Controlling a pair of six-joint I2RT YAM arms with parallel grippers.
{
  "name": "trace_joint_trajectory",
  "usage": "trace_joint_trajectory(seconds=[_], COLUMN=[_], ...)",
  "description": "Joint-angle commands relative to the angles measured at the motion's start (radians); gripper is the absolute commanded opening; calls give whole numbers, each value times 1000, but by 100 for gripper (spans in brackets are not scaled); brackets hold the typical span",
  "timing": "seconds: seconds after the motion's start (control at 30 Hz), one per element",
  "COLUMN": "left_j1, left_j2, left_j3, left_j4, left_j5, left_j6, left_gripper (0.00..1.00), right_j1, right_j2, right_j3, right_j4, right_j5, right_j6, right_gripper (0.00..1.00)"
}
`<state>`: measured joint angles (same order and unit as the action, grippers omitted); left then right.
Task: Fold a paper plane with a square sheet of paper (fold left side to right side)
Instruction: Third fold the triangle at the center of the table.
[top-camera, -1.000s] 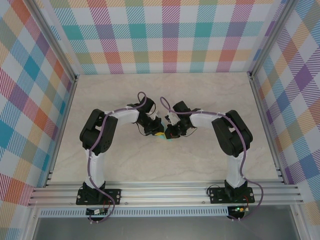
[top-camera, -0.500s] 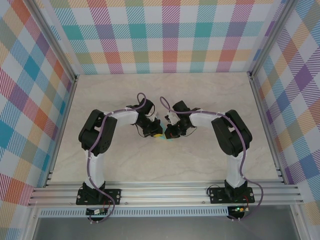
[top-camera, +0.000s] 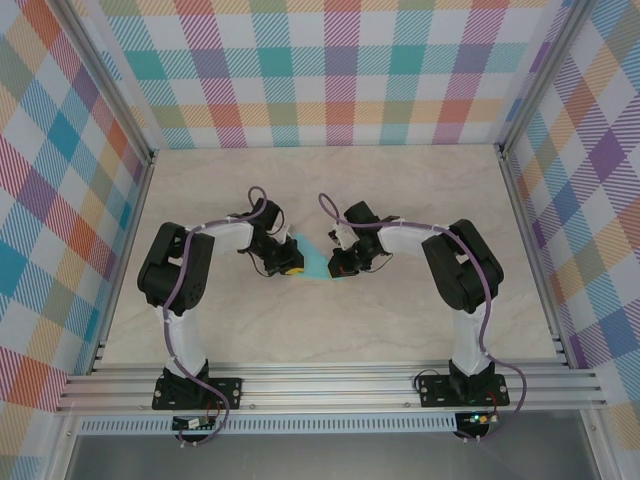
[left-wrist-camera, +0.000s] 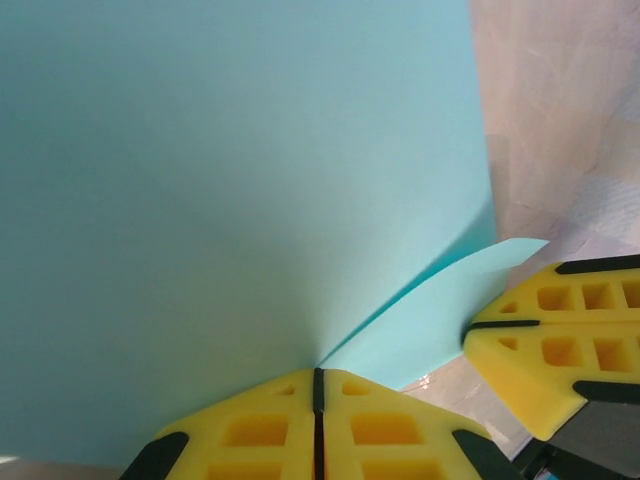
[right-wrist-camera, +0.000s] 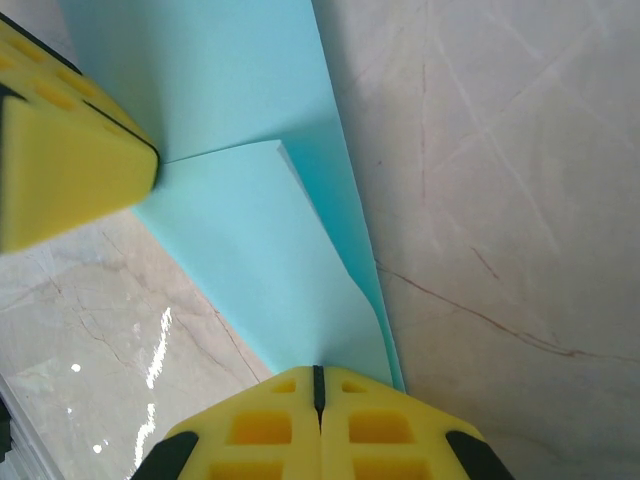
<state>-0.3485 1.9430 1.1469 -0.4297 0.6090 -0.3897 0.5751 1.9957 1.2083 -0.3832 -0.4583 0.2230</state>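
Checked walls (top-camera: 340, 70) in many colours close the pale marble-look desk (top-camera: 420, 200) on three sides, w/ aluminium rails (top-camera: 330, 385) along the near edge, where both arm bases are bolted. Both arms bend inward and meet near the desk centre. The sheet of paper (top-camera: 314, 262) is there, turquoise, seen from the top cam as a small strip btw. the left pincer (top-camera: 291, 267) and the right pincer (top-camera: 338, 268).

Left wrist cam: the left pincer (left-wrist-camera: 318, 385) has its yellow fingers pressed together, clamped on the sheet of paper (left-wrist-camera: 230, 180). A fold line runs up and right from the grip point, and a second layer ends in a pointed corner. A yellow finger (left-wrist-camera: 560, 340) of the right pincer is just beside that corner.

Right wrist cam: the right pincer (right-wrist-camera: 320, 385) is also together, clamped on the narrow end of the sheet of paper (right-wrist-camera: 260, 250). Two layers overlap here. A yellow finger (right-wrist-camera: 60, 150) of the left pincer sits at the far part of the sheet. I cannot tell if the sheet rests on the desk (right-wrist-camera: 500, 200) or hangs a little above it.
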Motion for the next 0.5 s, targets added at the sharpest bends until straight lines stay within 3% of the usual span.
trace_joint_trajectory(seconds=[0.0,0.27,0.47], left_j1=[41,40,-28], left_j2=[-26,-164,-201], left_j3=[-24,-16,-35], left_j4=[-66,-64,-20], left_j5=[-101,-22,18], left_j6=[46,45,-16], left_gripper=[8,11,12], right_j1=[2,2,2], right_j2=[64,64,65], right_j3=[-20,-9,-4], right_j4=[-95,-100,-108], right_j5=[75,74,74], right_j6=[-28,-28,-33], right_gripper=[0,0,0])
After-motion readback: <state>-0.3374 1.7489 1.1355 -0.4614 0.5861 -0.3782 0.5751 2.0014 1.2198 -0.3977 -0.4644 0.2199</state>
